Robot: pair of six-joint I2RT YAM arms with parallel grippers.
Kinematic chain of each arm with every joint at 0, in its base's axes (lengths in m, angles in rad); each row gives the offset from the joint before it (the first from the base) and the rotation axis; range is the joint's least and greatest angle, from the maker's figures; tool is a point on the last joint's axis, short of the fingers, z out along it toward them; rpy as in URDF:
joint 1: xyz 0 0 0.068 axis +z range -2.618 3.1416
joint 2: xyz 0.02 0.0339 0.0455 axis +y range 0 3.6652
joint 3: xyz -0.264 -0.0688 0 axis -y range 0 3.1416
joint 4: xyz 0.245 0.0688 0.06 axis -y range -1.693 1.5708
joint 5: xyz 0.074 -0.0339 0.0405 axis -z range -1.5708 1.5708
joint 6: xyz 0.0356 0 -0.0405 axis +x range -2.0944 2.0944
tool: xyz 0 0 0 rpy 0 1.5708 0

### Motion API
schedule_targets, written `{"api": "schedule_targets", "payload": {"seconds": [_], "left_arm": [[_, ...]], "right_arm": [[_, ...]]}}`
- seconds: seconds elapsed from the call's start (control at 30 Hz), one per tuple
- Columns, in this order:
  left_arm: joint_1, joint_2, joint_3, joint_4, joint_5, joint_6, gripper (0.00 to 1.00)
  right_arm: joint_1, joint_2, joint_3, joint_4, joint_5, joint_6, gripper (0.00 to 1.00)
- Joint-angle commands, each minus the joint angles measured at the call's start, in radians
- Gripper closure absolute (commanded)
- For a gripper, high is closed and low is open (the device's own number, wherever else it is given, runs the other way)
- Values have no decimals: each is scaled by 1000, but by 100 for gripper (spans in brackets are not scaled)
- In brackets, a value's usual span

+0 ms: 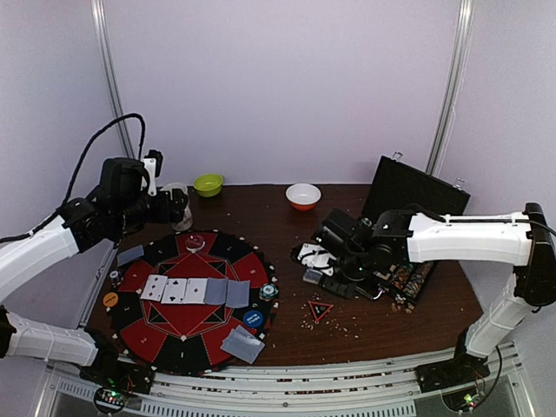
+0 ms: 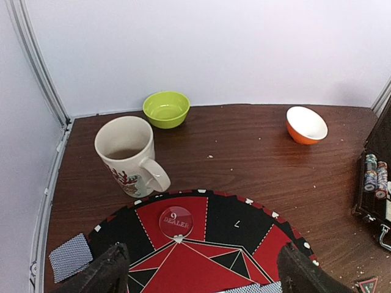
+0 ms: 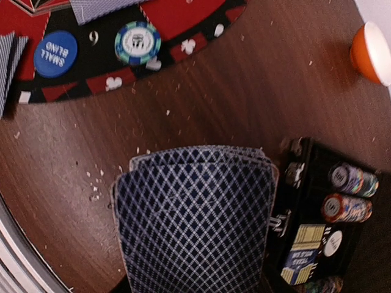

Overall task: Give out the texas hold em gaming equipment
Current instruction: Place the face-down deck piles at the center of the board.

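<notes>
Right jaws clamped on a card stack; left jaws wide apart, empty.
Held grey-blue diamond-backed playing cards [image 3: 195,226] hung over the brown wooden counter [image 1: 382,326], beside the open black chip case [image 1: 413,204]. On the round red-black felt mat [image 1: 152,334] lay a centre row of five cards [image 1: 195,290], a blue round "small blind" button [image 3: 55,53] and a striped poker chip [image 3: 138,43]. The red-black triangle marker [image 1: 321,310] lay off the mat, on bare counter.

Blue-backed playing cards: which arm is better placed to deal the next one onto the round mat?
Probably right: the right gripper is shut on a fan of blue diamond-backed playing cards beside the red-and-black round mat; the left gripper hangs open, empty, over its far edge.
</notes>
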Motion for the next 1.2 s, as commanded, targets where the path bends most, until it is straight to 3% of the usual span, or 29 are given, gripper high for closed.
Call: {"api": "schedule_targets", "payload": {"seconds": [0.0,0.13,0.37,0.53,0.73,0.83,1.13,1.17], "left_arm": [[9,4,17,-15,25,57,14],[11,16,25,-3,40,69,14],[14,11,67,-28,21,89,13],[15,-35,61,-22,3,104,13],[17,-30,83,-18,9,135,12],[18,-24,96,-28,10,140,11],[25,-35,106,-34,-2,164,9],[25,-35,109,-37,-2,168,8]], "right_arm": [[7,-91,-145,-26,26,296,58],[17,-130,-279,16,52,403,60],[26,-4,-240,-62,69,542,59],[25,-29,-323,-18,58,718,59],[27,-24,-373,17,43,761,55],[27,1,-380,18,40,777,46],[27,-30,-348,-21,24,791,1],[27,-34,-330,-39,27,788,0]]}}
